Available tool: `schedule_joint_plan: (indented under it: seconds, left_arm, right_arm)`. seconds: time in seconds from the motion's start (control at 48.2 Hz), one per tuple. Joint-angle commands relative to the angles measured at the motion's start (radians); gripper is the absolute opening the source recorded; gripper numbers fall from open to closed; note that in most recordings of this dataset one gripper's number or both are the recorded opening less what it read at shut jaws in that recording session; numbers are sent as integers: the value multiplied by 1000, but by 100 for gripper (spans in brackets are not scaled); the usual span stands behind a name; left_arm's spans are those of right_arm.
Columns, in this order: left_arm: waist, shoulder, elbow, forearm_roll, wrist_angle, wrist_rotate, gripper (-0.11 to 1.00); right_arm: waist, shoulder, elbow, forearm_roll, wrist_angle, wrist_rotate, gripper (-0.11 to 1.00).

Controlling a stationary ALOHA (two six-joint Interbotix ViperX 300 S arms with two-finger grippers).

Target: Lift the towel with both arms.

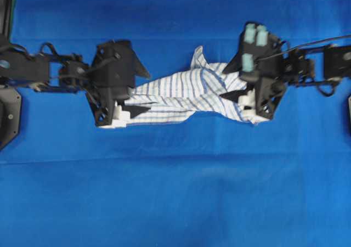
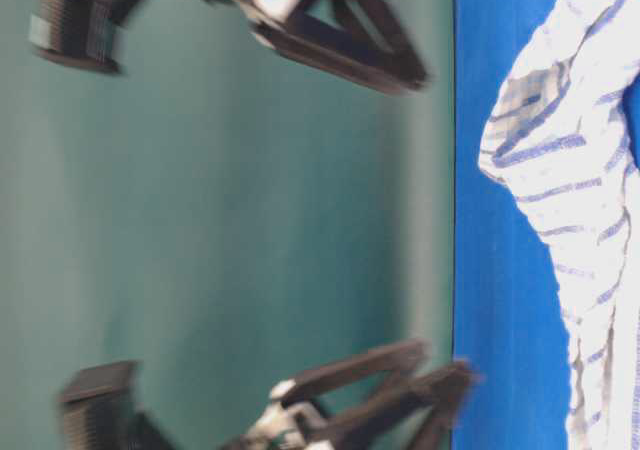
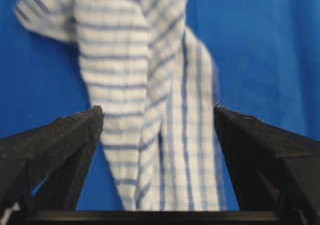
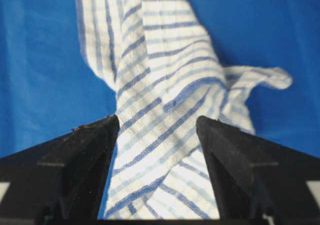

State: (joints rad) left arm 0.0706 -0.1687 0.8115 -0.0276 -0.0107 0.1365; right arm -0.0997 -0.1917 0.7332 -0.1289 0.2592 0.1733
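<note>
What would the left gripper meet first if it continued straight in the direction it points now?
Most likely the towel: the left gripper is open and the cloth lies between its fingers, though depth is unclear.

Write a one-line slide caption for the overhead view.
Two open end effectors, left and right, straddle opposite ends of a crumpled striped towel.

A flat table surface covered in bright blue cloth [image 1: 175, 203] carries a single thing: a crumpled white towel with blue checked stripes [image 1: 181, 90], lying directly on it in a long, bunched strip. One end of the towel lies between the spread fingers of the left claw [image 1: 134, 90], the other between those of the right claw [image 1: 233, 85].
</note>
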Motion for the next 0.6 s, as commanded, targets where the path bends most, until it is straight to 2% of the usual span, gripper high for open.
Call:
schedule_joint_plan:
  seconds: [0.0, 0.311, 0.581]
  left_arm:
    - [-6, 41, -3, -2, -38, 2, 87]
    - [-18, 225, -2, -3, -135, 0, 87]
    - [-18, 293, 0, -5, -163, 0, 87]
  right_arm:
    - [2, 38, -12, 3, -31, 0, 66]
    - [2, 190, -3, 5, -126, 2, 66]
    - [2, 279, -3, 5, -161, 2, 66]
